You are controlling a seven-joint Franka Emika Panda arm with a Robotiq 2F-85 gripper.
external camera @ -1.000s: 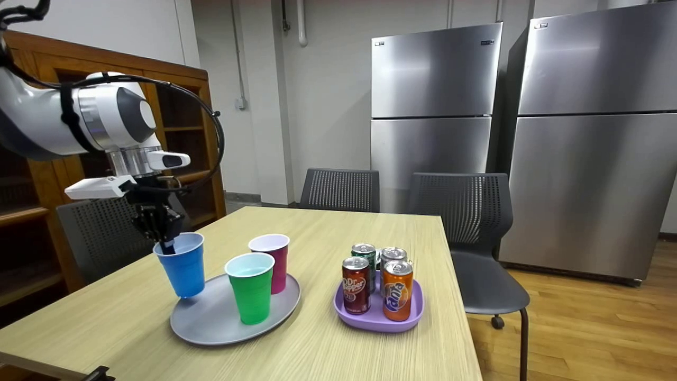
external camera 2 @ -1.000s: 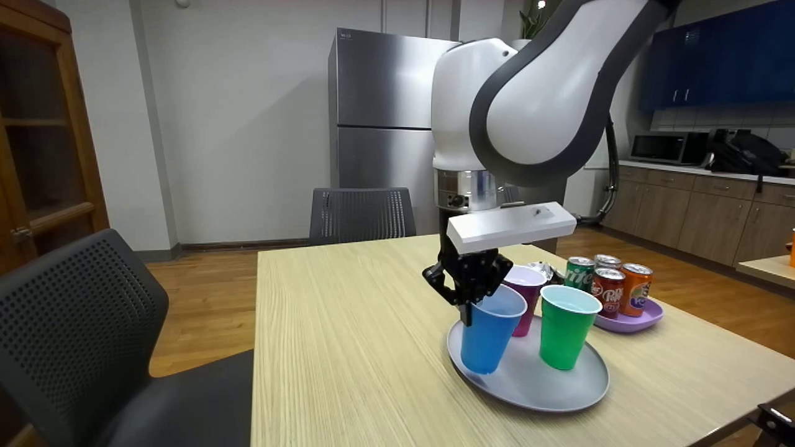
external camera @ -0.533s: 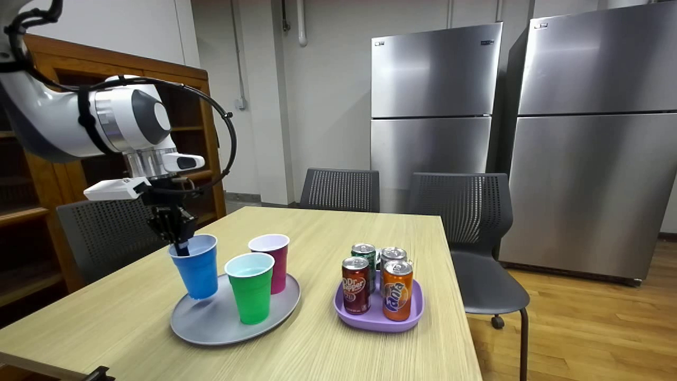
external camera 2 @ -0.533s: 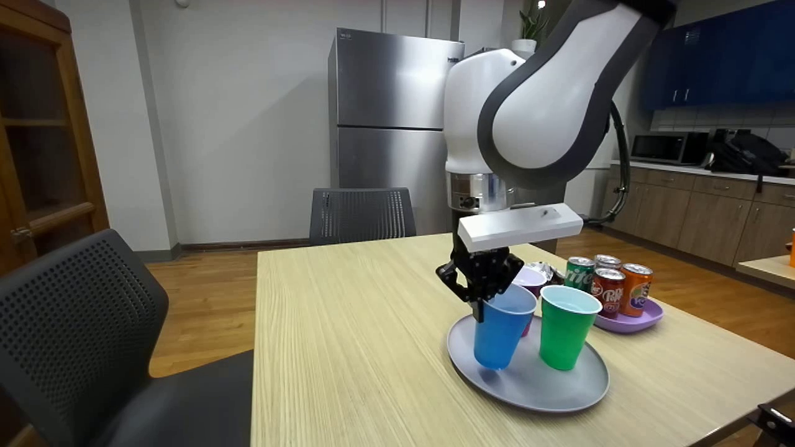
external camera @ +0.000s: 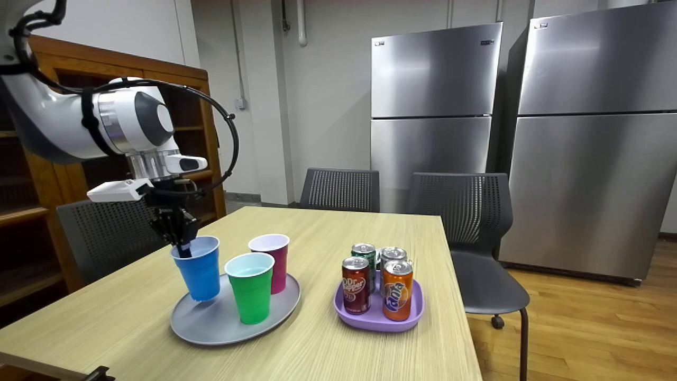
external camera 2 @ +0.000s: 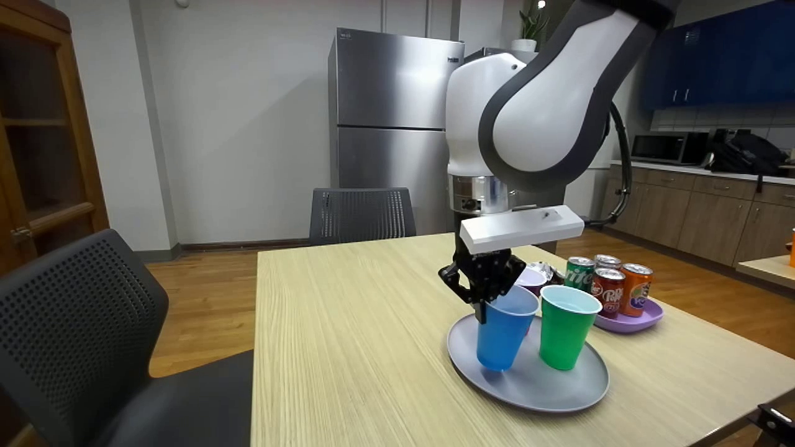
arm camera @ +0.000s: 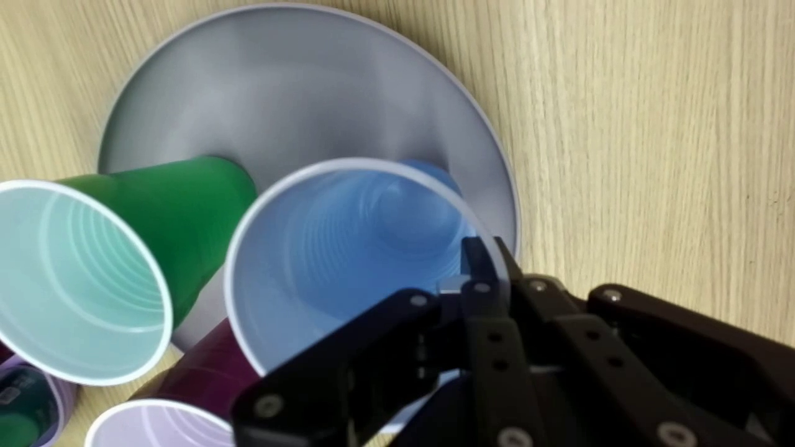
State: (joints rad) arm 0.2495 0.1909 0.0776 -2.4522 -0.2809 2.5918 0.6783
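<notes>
My gripper (arm camera: pixel 495 261) was narrow, pinching the rim of the blue cup (external camera 2: pixel 508 335) with one finger inside and one outside. Over the last second I had carried the blue cup inward across the plate (arm camera: pixel 292 93), toward the green cup (external camera: pixel 253 291); in the latter half I had barely moved, only dipping slightly. As I judged it, the sideways part of the work was mostly spent, with the blue cup's base over the plate. Whether it touched down I could not tell. The green cup and the purple cup (external camera: pixel 280 269) had stayed put, upright on the plate, near mine.

The plate lay on the table (external camera 2: pixel 348 347). Apart from it, a lilac dish (external camera: pixel 378 325) held a Dr Pepper can (external camera: pixel 356 288), a Fanta can (external camera: pixel 398 291), a Sprite can (external camera 2: pixel 579 273) and a silver can (external camera 2: pixel 607 261).

Chairs (external camera: pixel 339 189) stood around the table, and fridges (external camera: pixel 433 159) rose behind, along the wall (external camera 2: pixel 230 136). A cabinet (external camera 2: pixel 77 133) stood on the wood floor (external camera: pixel 571 328). Farther off, a microwave (external camera 2: pixel 659 147) sat on the counter (external camera 2: pixel 689 171) under blue cupboards (external camera 2: pixel 723 59).
</notes>
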